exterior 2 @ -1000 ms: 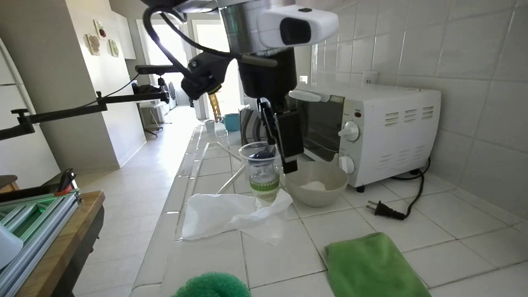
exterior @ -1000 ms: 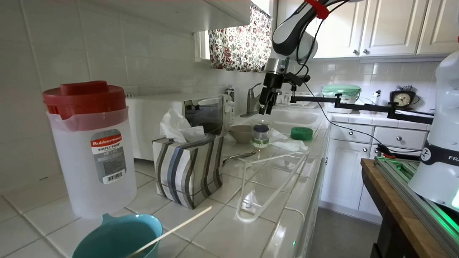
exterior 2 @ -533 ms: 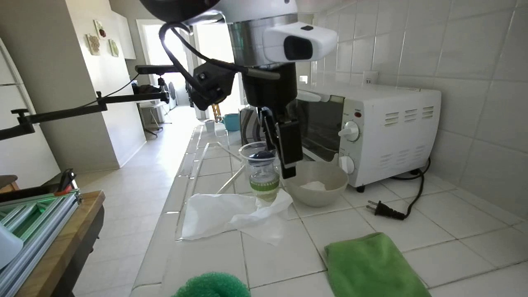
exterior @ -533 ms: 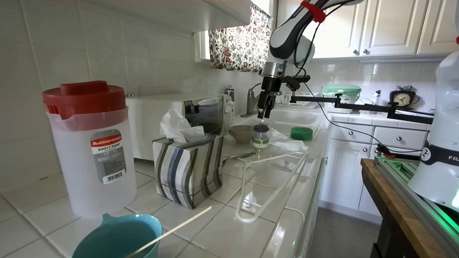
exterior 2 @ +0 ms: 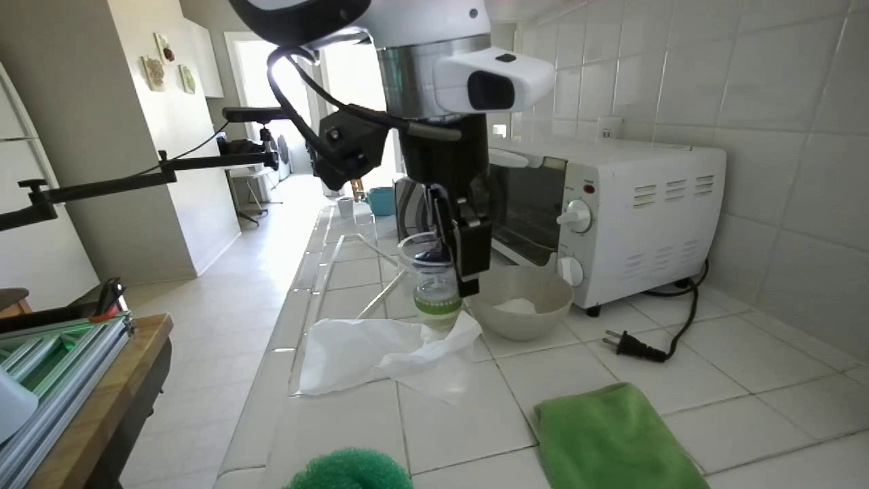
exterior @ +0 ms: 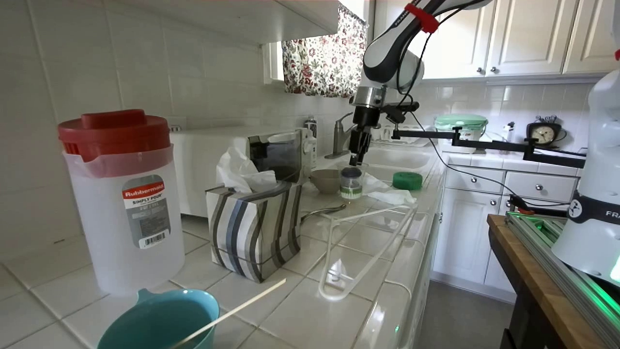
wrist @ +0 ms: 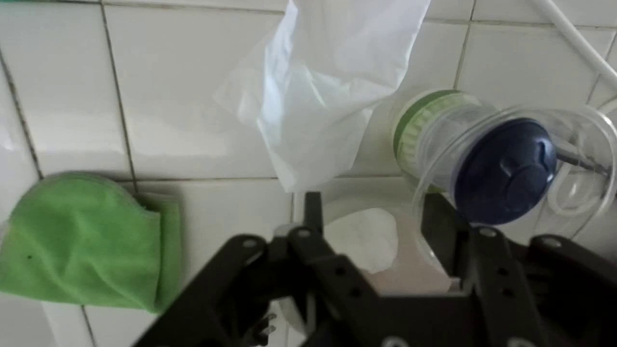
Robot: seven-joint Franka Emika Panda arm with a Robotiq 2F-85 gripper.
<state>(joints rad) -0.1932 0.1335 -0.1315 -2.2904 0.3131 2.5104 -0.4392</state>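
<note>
A clear plastic cup (exterior 2: pixel 415 269) is standing on the tiled counter (exterior 2: pixel 448 435), just beside a beige bowl (exterior 2: pixel 516 329); a blue-lidded jar (wrist: pixel 506 171) is showing within its rim, apparently sitting inside it. The gripper (wrist: pixel 376 212) is hanging at the cup's bowl-side edge: in the wrist view its fingers (wrist: pixel 312 212) are standing clearly apart, with the cup's wall seemingly running between them, one finger inside or just over the rim and the other above the bowl. Nothing is looking firmly held. The step in hand seems to be straddling that wall; the next move is calling for bringing the fingers together on the thin edge without knocking the jar or buckling the plastic. The arm (exterior: pixel 387 58) is arching over from the wooden bench (exterior: pixel 528 266), with the gripper pointing steeply downward at a slight lean. Farther out, a thin white sheet (exterior 2: pixel 380 353) is lying just beside the cup, a toaster oven (exterior 2: pixel 624 204) is standing beyond the bowl, and a green cloth (exterior 2: pixel 604 435) is lying well apart.
</note>
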